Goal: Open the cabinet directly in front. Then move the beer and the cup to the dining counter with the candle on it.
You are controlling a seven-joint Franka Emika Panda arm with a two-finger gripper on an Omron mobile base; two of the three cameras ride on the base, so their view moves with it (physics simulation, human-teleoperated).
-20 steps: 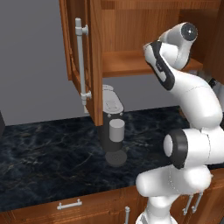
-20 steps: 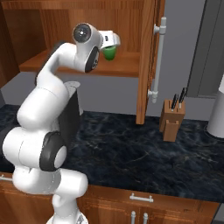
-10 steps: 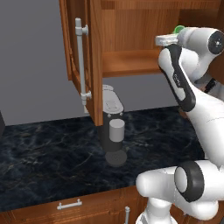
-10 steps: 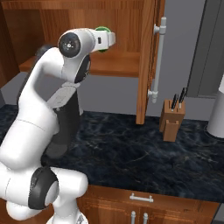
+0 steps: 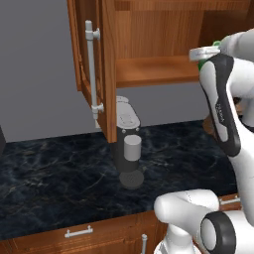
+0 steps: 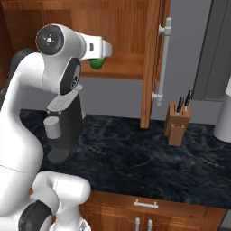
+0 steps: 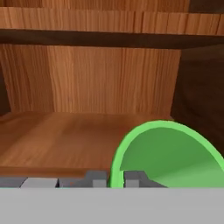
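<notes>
Cabinet (image 5: pixel 149 44): both doors stand open; the left door (image 5: pixel 94 69) with its long silver bar handle is in the upper left of the left base view, the right door (image 6: pixel 153 58) in the upper middle of the right base view.
Shelf (image 7: pixel 57 135): bare wood, it fills the middle of the hand view, with the back wall of the cabinet above it.
Cup (image 7: pixel 168 155): bright green, in the lower right of the hand view, its open rim turned to the camera; in the right base view it shows as a green patch (image 6: pixel 96 63) under the white hand, just in front of the shelf edge.
Fingers (image 7: pixel 116 178): nearly closed, one on each side of the cup's rim wall, so they grip the cup.
Coffee machine (image 5: pixel 126 149): dark, on the black marble worktop (image 5: pixel 54 183) below the cabinet.
Knife block (image 6: pixel 177 122): wooden, on the worktop at the right in the right base view.
</notes>
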